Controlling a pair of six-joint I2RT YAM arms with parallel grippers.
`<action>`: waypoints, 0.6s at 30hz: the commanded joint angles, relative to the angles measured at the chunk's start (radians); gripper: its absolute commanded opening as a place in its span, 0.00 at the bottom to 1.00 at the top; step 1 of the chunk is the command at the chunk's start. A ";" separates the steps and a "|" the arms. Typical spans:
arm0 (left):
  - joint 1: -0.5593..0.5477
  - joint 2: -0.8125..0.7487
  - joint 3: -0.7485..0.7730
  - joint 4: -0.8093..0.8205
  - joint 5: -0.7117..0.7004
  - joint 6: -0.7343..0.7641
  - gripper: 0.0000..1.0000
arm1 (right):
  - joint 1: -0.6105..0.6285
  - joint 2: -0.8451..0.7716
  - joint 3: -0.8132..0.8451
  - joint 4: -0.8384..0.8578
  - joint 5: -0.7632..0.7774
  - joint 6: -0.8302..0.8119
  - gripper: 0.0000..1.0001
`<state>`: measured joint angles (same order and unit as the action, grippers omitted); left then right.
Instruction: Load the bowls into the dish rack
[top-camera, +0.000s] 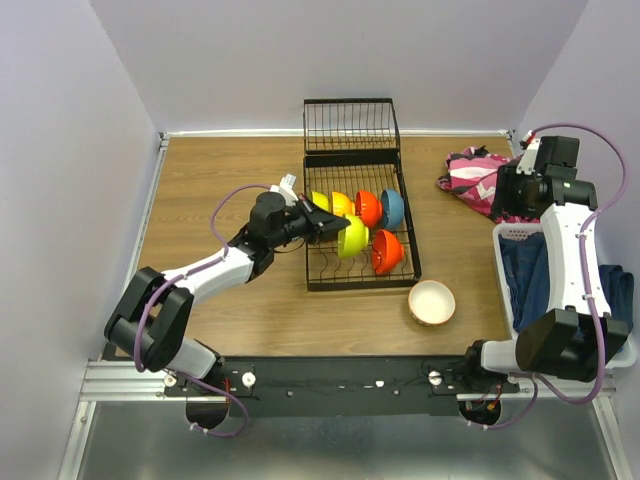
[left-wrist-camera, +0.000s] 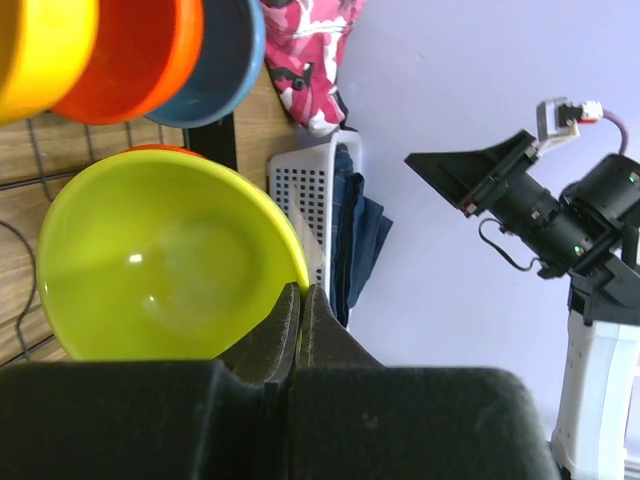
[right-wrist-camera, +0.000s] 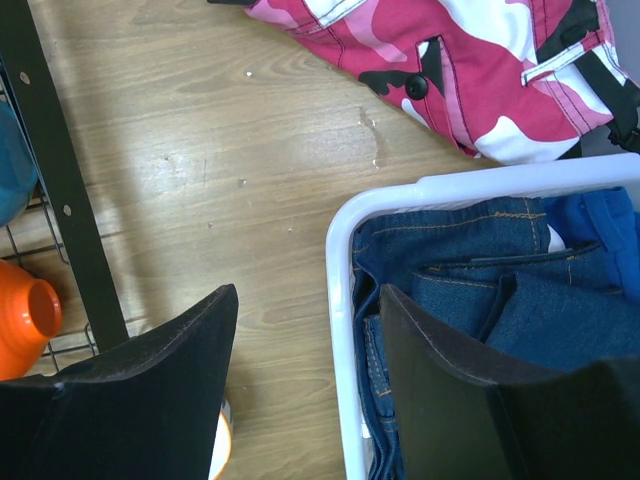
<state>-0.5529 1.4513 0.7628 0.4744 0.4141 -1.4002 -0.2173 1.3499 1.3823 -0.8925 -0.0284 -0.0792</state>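
Observation:
The black wire dish rack (top-camera: 313, 262) stands mid-table. In it stand yellow (top-camera: 322, 201), yellow-orange (top-camera: 343, 204), red-orange (top-camera: 368, 208), blue (top-camera: 393, 208) and orange (top-camera: 387, 252) bowls. My left gripper (top-camera: 331, 227) is shut on the rim of a lime green bowl (top-camera: 352, 237) over the rack; the left wrist view shows the fingertips (left-wrist-camera: 300, 292) pinching that rim, the bowl (left-wrist-camera: 150, 260) tilted on edge. A white ribbed bowl (top-camera: 432, 302) sits on the table right of the rack. My right gripper (right-wrist-camera: 307, 290) is open and empty, above the basket's rim.
A white laundry basket (top-camera: 512, 232) of jeans (right-wrist-camera: 480, 260) stands at the right edge. Pink camouflage clothing (top-camera: 470, 175) lies at the back right. The rack's taller basket section (top-camera: 350, 125) is at the far end. Walls close in on three sides.

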 joint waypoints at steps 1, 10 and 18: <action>-0.030 0.014 -0.006 0.133 -0.012 -0.019 0.00 | -0.007 -0.024 -0.019 -0.005 0.022 -0.005 0.67; -0.067 0.101 -0.028 0.216 -0.014 -0.028 0.00 | -0.005 -0.043 -0.045 0.003 0.022 -0.004 0.67; -0.088 0.187 -0.019 0.315 0.006 -0.042 0.00 | -0.007 -0.057 -0.081 0.009 0.022 -0.001 0.67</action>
<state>-0.6247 1.5986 0.7418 0.6468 0.4141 -1.4288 -0.2173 1.3216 1.3285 -0.8909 -0.0265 -0.0792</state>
